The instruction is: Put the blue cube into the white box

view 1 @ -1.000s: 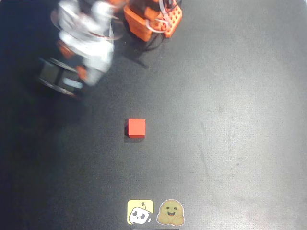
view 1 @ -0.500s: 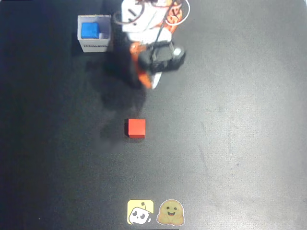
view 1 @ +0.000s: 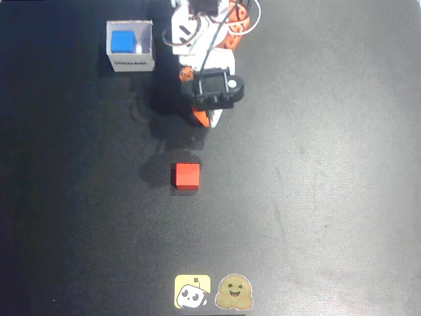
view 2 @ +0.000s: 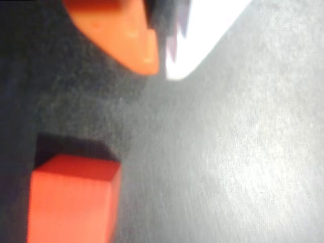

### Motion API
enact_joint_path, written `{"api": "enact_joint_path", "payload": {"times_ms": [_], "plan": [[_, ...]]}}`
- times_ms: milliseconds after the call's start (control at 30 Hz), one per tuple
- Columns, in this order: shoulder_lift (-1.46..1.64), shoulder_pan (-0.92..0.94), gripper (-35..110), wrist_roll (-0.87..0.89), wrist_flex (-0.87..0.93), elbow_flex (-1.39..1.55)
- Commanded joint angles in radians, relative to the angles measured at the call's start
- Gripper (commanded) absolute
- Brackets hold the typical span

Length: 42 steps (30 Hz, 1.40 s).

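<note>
The blue cube point(view 1: 122, 41) sits inside the white box point(view 1: 131, 63) near the desk's point(view 1: 329, 164) far left corner in the overhead view, so by my reading the job is as good as done. All that looks left is for the arm to settle.

The hand point(view 2: 161, 65) hangs over the middle of the desk's far side, well apart from the box, and it carries nothing. In the wrist view its orange and white fingertips sit nearly touching, just a sliver of gap between them, pressed together on empty air.

The red cube point(view 1: 187, 176) rests alone near the desk's centre, untouched, just beyond the hand.

As for writing: there is dark print on the box's near wall, too small and blurred to read. At the desk's near edge lie two stickers, a yellow one point(view 1: 192, 291) with a little cartoon robot and a smiling tan face point(view 1: 234, 293), with no words I can make out.
</note>
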Motion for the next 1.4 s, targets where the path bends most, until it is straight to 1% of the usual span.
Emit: {"api": "enact_joint_path", "payload": {"times_ms": [0, 167, 1367], "plan": [[0.011, 0.041, 0, 0.008, 0.075, 0.000], [0.011, 0.051, 0, 0.009, 0.232, 0.000], [0.011, 0.041, 0, 0.011, 0.232, 0.000]]}}
